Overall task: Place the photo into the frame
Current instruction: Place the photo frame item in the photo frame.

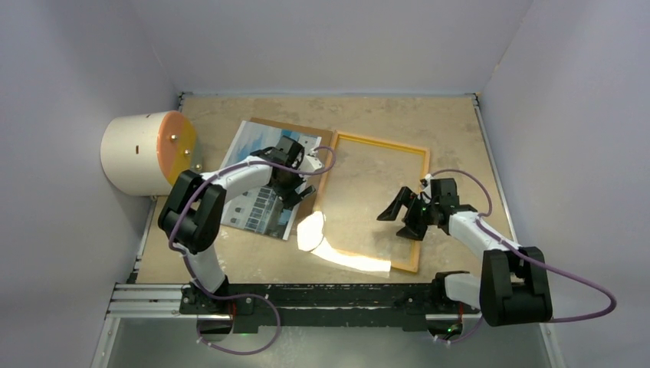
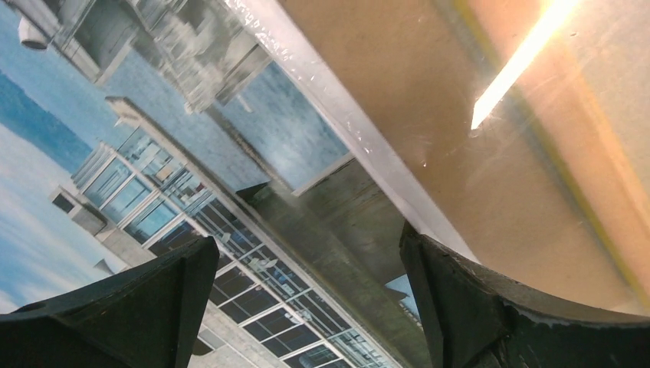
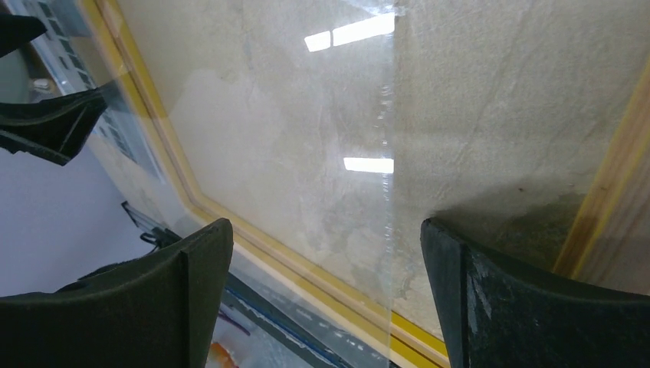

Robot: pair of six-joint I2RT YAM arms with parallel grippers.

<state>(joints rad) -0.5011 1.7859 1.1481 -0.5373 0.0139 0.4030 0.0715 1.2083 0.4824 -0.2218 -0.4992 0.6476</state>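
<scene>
The photo of a white building under blue sky lies left of centre, partly on a brown backing board. My left gripper hovers open over the photo's right edge. In the left wrist view the photo fills the gap between the open fingers, and the board lies to the right. The yellow frame lies flat at centre right. My right gripper is open above its right half. In the right wrist view the clear pane ends in an edge that runs between the open fingers.
A white cylinder with an orange face lies at the left wall. Bright glare sits on the pane at the frame's lower left corner. A black rail runs along the near edge. Walls close in the table's left, back and right.
</scene>
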